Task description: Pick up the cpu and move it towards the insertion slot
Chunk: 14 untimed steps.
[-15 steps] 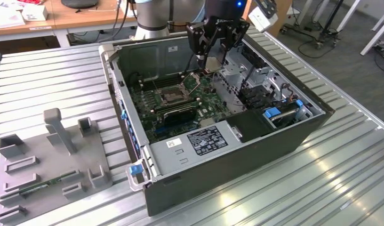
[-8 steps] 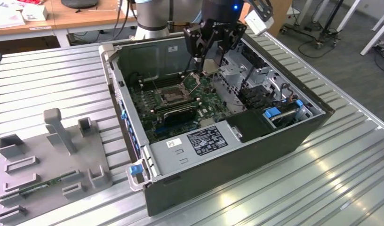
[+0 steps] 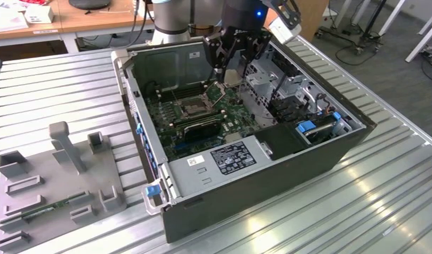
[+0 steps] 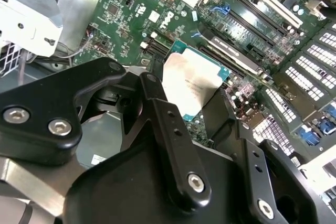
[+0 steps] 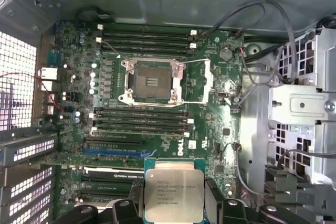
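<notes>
My gripper hangs inside the open computer case, above the green motherboard. It is shut on the cpu, a flat square chip with a pale metal face, held by two opposite edges between the black fingers. In the second wrist view the cpu sits tilted between the fingers, clear of the board. The insertion slot is a dark-centred socket with a silvery frame and wire lever, lying open on the board some way off from the chip. In the exterior view the insertion slot lies below the gripper, towards that view's left.
Long black memory slots flank the socket on two sides. A metal drive cage and loose cables stand close beside the board. Outside the case, a grey fixture with a green memory stick rests on the slatted table.
</notes>
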Each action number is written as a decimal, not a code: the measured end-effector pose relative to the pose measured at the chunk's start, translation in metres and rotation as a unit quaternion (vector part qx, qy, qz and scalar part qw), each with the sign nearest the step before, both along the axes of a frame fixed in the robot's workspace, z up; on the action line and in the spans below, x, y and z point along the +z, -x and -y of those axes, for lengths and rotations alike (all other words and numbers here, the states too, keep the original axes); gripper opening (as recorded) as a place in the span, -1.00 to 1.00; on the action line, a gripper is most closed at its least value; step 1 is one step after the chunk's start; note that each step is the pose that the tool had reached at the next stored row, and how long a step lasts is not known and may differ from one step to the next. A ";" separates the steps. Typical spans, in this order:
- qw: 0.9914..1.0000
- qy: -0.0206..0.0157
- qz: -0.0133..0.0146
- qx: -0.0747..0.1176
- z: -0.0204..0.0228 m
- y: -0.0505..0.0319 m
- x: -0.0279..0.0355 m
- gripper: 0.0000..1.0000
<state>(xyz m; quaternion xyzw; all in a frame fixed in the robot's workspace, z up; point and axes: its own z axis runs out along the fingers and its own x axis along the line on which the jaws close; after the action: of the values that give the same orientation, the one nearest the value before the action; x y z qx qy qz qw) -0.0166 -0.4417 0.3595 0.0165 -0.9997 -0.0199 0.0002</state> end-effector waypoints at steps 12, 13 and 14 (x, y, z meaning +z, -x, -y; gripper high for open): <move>1.000 0.000 0.000 0.000 -0.0108 0.0105 -0.0099 0.09; 1.000 0.000 0.000 0.000 -0.0124 0.0112 -0.0109 0.09; 1.000 0.000 0.000 0.000 -0.0141 0.0117 -0.0117 0.09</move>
<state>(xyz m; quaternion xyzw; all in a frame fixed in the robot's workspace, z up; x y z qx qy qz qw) -0.0283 -0.4275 0.3478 0.0165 -0.9997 -0.0198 0.0003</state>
